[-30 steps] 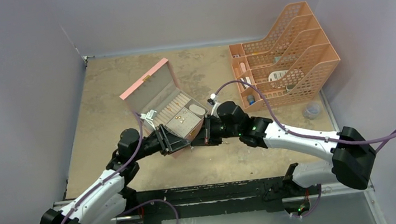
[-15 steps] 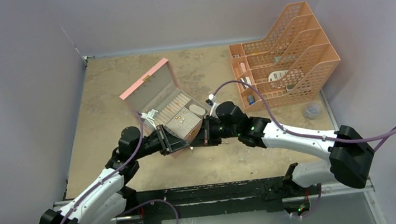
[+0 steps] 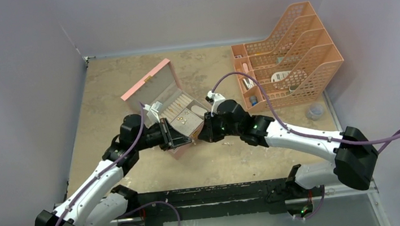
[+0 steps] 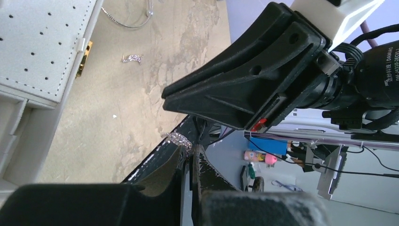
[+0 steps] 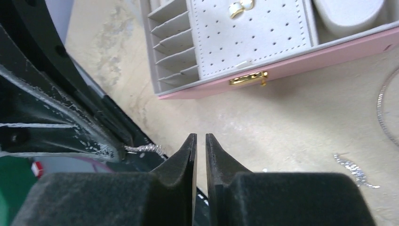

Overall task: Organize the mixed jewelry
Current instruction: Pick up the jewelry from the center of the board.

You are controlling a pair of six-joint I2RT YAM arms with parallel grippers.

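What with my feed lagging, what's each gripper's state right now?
Left gripper: shut on the silvery chain-like piece.
Right gripper: jaws almost shut, nothing between them.

box (image 3: 149, 89) mid-table, rack (image 3: 295, 73) right rear; chain piece (image 4: 178, 138) in left gripper (image 4: 190, 153), at box's near corner

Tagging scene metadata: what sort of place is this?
Probably a robotics lab cell: blank grey walls around a tabletop, with staged props like a pink jewelry box and an orange file rack.

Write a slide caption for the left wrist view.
Left gripper pinches a sparkly silver piece close to the right gripper, beside the grey-lined jewelry box.
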